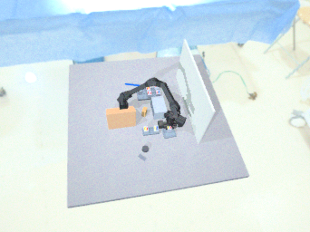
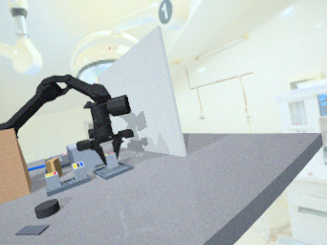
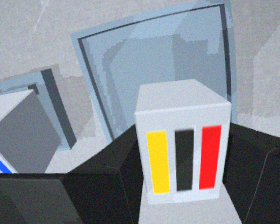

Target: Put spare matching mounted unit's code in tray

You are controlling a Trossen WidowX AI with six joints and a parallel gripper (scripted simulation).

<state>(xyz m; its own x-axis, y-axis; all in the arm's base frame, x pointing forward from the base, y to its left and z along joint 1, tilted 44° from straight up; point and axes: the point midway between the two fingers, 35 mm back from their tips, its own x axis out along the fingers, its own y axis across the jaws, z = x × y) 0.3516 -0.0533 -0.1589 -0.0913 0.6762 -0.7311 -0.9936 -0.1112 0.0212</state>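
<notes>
My gripper point(image 1: 169, 127) point(image 2: 109, 162) point(image 3: 171, 126) is shut on a pale grey spare block point(image 2: 112, 159) point(image 3: 184, 107) with yellow, black and red stripes. The block is upright, low over or in the grey tray point(image 1: 170, 135) point(image 2: 122, 169) point(image 3: 145, 60); whether its base touches the tray floor is hidden. Two other striped spares, the left one point(image 1: 146, 130) point(image 2: 53, 180) and the right one point(image 1: 156, 129) point(image 2: 78, 168), stand in a holder beside the tray. I cannot tell the mounted unit's code in these views.
A grey-blue box point(image 1: 159, 107) stands behind the holder, with more striped blocks point(image 1: 158, 91) farther back. A small orange block point(image 1: 144, 111) point(image 2: 54, 167) and a large orange box point(image 1: 121, 118) point(image 2: 12, 167) are left. A pale panel point(image 1: 198, 97) point(image 2: 148, 98) stands right. A black disc point(image 1: 145, 149) point(image 2: 47, 208) lies in front.
</notes>
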